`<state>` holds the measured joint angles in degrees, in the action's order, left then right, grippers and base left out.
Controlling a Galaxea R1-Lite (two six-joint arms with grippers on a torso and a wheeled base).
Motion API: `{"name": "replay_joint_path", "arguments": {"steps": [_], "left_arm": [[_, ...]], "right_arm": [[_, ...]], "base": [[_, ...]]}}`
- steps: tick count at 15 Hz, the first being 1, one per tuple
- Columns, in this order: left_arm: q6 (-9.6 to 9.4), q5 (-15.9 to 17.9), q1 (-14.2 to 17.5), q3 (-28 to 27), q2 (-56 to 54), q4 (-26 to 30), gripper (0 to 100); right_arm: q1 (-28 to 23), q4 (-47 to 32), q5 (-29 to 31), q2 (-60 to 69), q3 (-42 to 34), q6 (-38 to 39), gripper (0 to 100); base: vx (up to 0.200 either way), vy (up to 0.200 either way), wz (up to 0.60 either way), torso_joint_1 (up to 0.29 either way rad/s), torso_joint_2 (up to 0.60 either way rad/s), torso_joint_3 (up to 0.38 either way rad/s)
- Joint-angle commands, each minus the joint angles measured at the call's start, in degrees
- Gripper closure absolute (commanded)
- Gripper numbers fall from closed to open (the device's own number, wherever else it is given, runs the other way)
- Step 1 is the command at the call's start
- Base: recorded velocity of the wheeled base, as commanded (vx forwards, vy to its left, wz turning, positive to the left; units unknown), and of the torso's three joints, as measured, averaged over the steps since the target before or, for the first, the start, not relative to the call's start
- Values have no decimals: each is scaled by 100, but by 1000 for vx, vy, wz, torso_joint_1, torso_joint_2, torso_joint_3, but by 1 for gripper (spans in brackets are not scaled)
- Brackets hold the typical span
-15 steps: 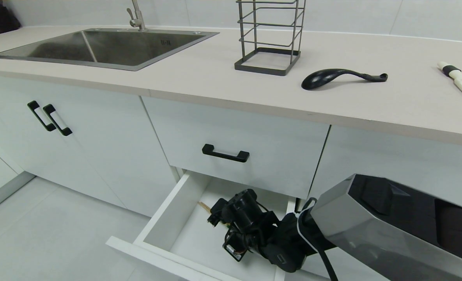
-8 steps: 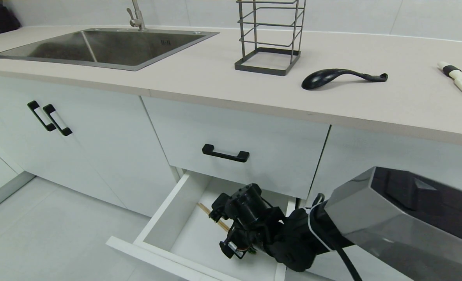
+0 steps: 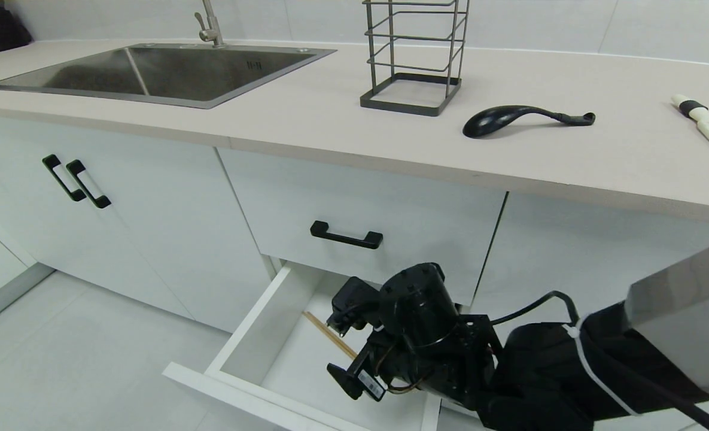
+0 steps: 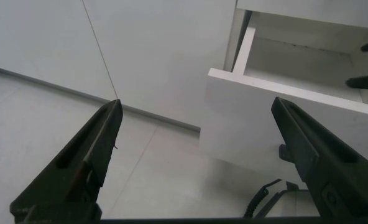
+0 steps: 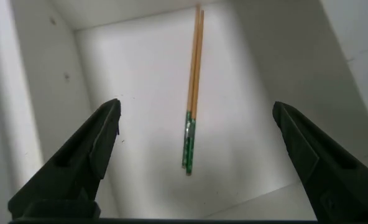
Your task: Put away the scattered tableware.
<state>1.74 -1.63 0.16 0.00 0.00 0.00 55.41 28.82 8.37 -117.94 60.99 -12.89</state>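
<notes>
Firstly, from the head camera: the right gripper [image 3: 347,348] hangs inside the open white drawer [image 3: 252,328], spread wide and empty. A pair of slim wooden chopsticks with green ends [image 3: 329,334] lies well beneath it. A glossy black curved spoon [image 3: 510,117] rests on the beige countertop [image 3: 330,131], well above.

The left wrist camera has the left gripper [image 4: 196,109] equally wide and empty, outside the drawer front [image 4: 283,124].

On the right wrist camera the chopsticks [image 5: 193,93] lie untouched between the spread fingers [image 5: 103,143].

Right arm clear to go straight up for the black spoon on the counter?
Probably not directly: the open right gripper is up near the rim of the pulled-out drawer, below the closed drawer front and counter edge. It would have to back out first; the spoon itself lies unobstructed.
</notes>
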Motion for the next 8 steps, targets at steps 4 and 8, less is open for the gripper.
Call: {"name": "replay_joint_path", "arguments": {"steps": [4, 8], "left_arm": [[1, -4, 2, 0, 0, 0, 0], [1, -4, 2, 0, 0, 0, 0]], "right_arm": [[111, 2119, -1075, 993, -1801, -21, 0], [-91, 2506, -2006, 1625, -2627, -258, 0]], "base": [[0, 0, 0, 0, 0, 0], [0, 0, 0, 0, 0, 0]]}}
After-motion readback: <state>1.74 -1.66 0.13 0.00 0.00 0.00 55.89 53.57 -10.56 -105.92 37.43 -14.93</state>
